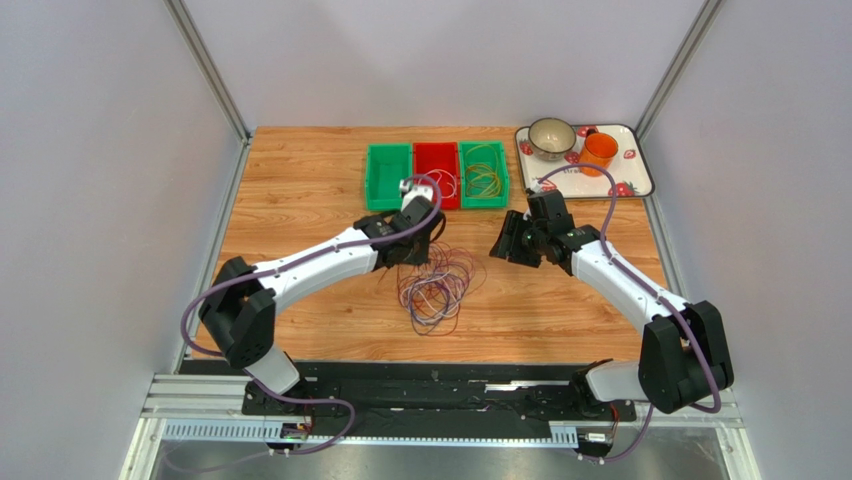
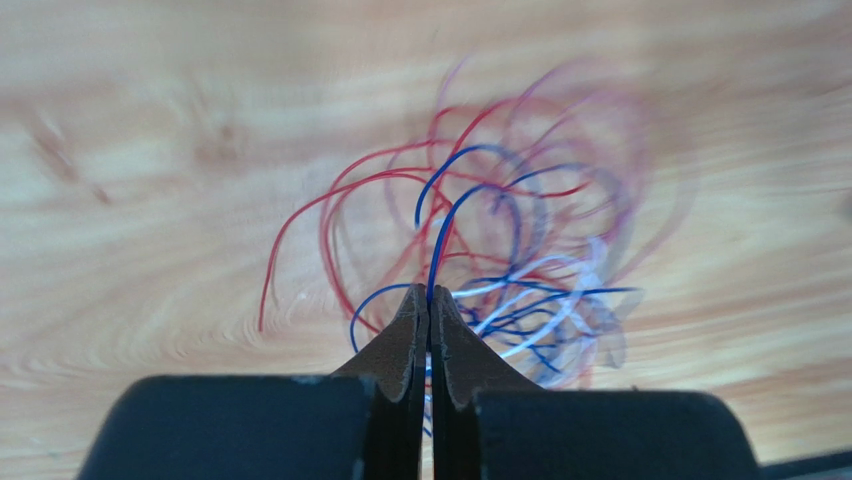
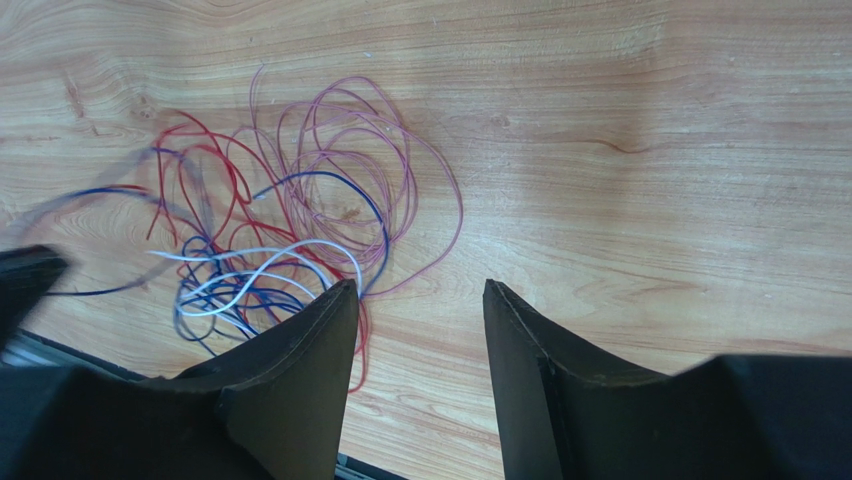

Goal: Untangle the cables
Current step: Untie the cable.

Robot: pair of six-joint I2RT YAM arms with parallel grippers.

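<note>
Wooden table (image 1: 300, 180) carries the tangled cables (image 1: 437, 285) at its middle, the left gripper (image 2: 428, 295) pinched tight on a blue strand (image 2: 437, 245) at the heap's edge, the right gripper (image 3: 420, 300) half-open, empty, just beside them.

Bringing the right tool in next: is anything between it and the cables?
Nothing visible: only bare table between the right tool and the cables. The left tool is shut on a blue cable at the tangle's far edge.
</note>
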